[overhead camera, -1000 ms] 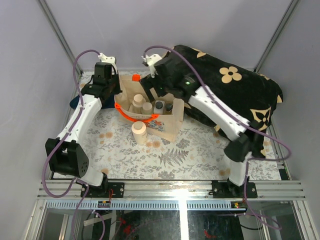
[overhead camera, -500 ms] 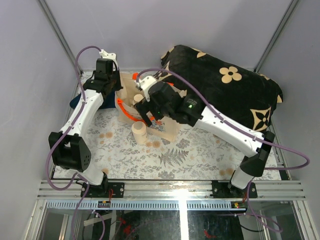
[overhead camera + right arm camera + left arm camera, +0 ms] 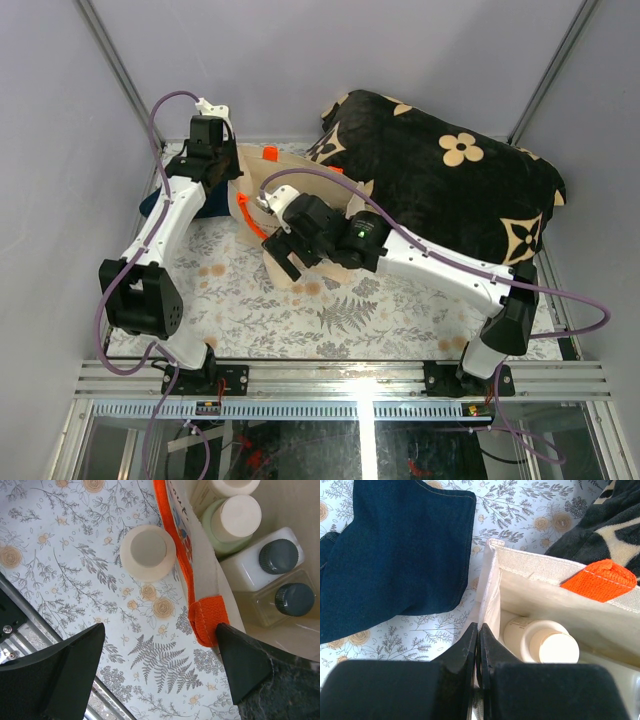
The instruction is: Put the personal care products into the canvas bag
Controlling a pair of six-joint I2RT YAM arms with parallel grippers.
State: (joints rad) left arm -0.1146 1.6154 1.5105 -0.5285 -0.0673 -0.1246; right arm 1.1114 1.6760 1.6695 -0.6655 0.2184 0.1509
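- Bottles in the canvas bag number four, all upright: a cream bottle at the edge of my right wrist view, the greenish bottle next to it, and the two grey-capped bottles side by side past that.
- One tan-capped bottle stands outside the bag. It is upright on the floral tablecloth, just beside the bag's front wall.
- My right gripper hangs over that spot with its jaws spread wide and nothing in them. The loose bottle sits ahead of the gap, nearer my left-hand finger.
- An orange handle is draped down over the bag's front rim. Its folded end lies between my open fingers, close against the right-hand one, with the bag's wall right behind it.
- My left gripper has its jaws pressed together at the bag's side corner. I cannot tell whether canvas is caught between the tips.
- A dark denim cloth lies flat on the tablecloth just beside that corner, on the side away from the bag.
- The black flowered cushion bulks against the bag's far side.
- From above, my right arm crosses over the bag's mouth and hides most of what is inside.
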